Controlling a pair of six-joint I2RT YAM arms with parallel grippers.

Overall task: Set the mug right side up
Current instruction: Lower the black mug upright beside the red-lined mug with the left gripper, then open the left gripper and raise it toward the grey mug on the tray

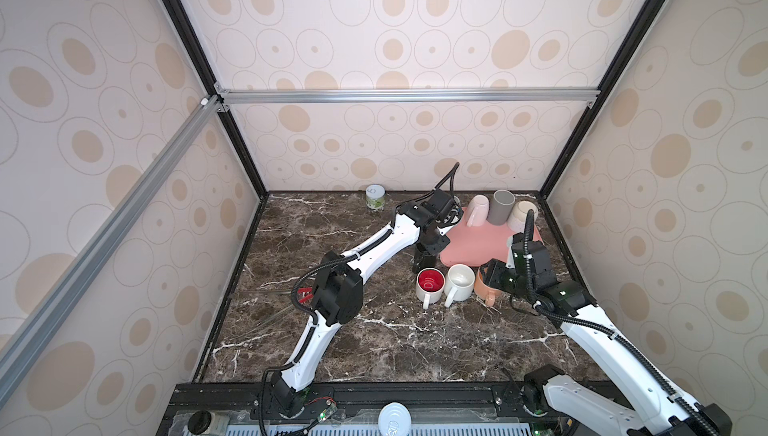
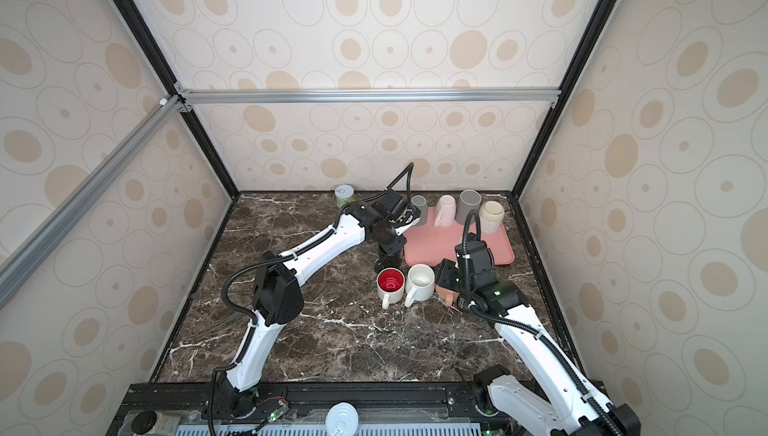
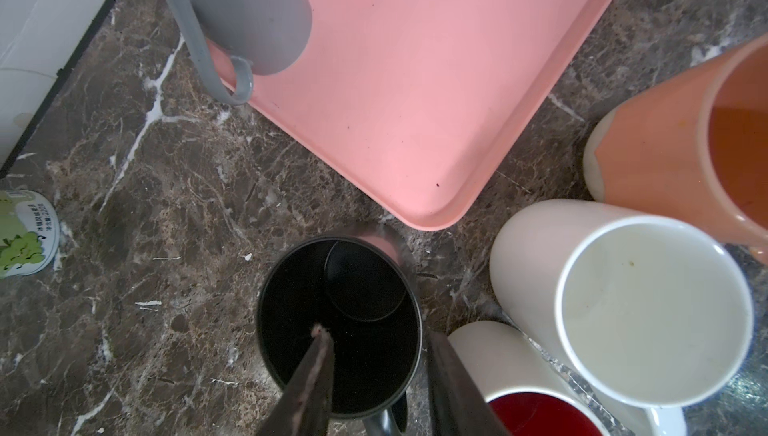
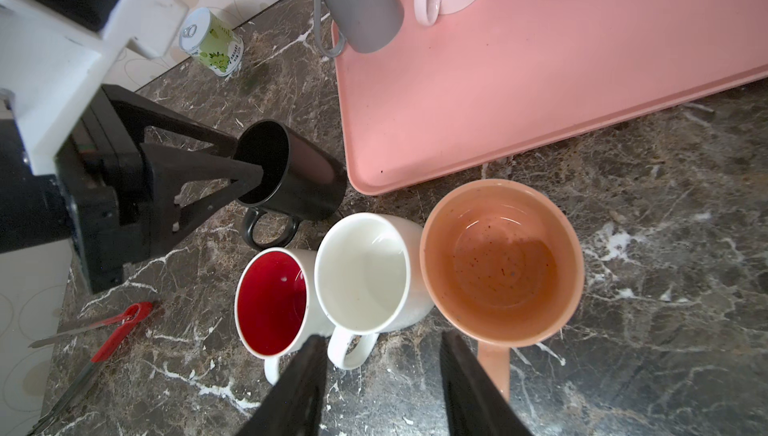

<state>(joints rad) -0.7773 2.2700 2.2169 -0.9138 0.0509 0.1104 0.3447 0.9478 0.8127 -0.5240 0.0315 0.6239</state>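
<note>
The black mug (image 4: pixel 307 182) already stood upright on the surface (image 4: pixel 644 255), so the left pincer (image 3: pixel 376 334) straddled its rim, jaws parted, while the right pincer (image 4: pixel 382 336) hung open, empty.

The black mug (image 4: pixel 299 180), glossy, stands right side up on the tabletop (image 4: pixel 644 247), mouth up, just off a corner of the pink tray (image 4: pixel 540 93). Its handle faces the red-lined mug (image 4: pixel 270 301); my left claw (image 4: pixel 247 160) straddles its rim.
</note>
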